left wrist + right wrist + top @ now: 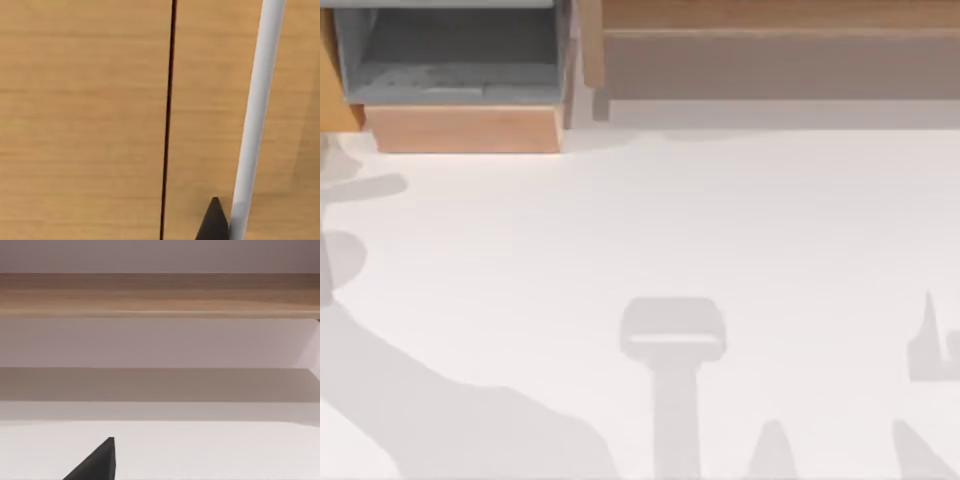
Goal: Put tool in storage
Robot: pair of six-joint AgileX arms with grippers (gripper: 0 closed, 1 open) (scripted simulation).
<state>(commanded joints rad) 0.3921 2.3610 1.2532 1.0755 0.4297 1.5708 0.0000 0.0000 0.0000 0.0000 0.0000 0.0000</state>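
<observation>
Left wrist view: left gripper point(214, 222) faces wooden panel point(85, 120); cannot tell its opening.

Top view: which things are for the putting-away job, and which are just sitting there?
For the job:
- open wooden drawer, upper left of the top view, grey inside
- left gripper, close to a wooden panel with a white bar

Just there:
- long wooden cabinet, along the back right
- white table
- right gripper, idle, facing the cabinet
</observation>
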